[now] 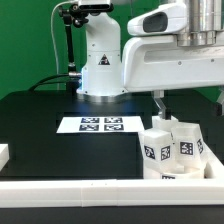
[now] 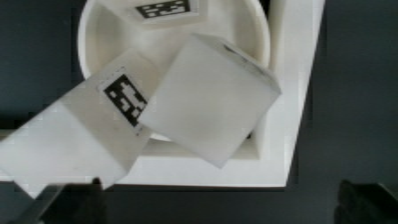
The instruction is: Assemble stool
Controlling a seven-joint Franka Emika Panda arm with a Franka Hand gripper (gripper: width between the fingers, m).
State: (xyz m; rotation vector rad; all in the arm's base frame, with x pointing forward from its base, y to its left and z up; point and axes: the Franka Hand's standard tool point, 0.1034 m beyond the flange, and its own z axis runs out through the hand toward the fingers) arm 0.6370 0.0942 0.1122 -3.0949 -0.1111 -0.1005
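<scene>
Table: matte black, flat, broad; spreads out under and well beyond the gripper on all sides.
Arm: glossy white shell, rounded casings, hangs over the stool parts.
Rail: long white bar, smooth, square-edged, at the near table edge, below and in front of the gripper.
Marker board: thin flat white sheet, printed black-and-white tags, lying flat; off toward the exterior view's left of the gripper, apart from it.
Seat: white plastic disc, round, smooth with a soft sheen, one tag visible near its rim; directly below the gripper, partly covered by the legs.
Legs: white plastic blocks, rectangular, flat-faced, sharp corners, square tags on their sides; heaped and tilted on the seat, just beneath the fingers. In the exterior view the cluster stands leaning together; exact count unclear.
Gripper: dark fingers spread wide, nothing between them, poised just above the cluster without touching. In the wrist view, fingertips show as dark blurred shapes at both sides.
</scene>
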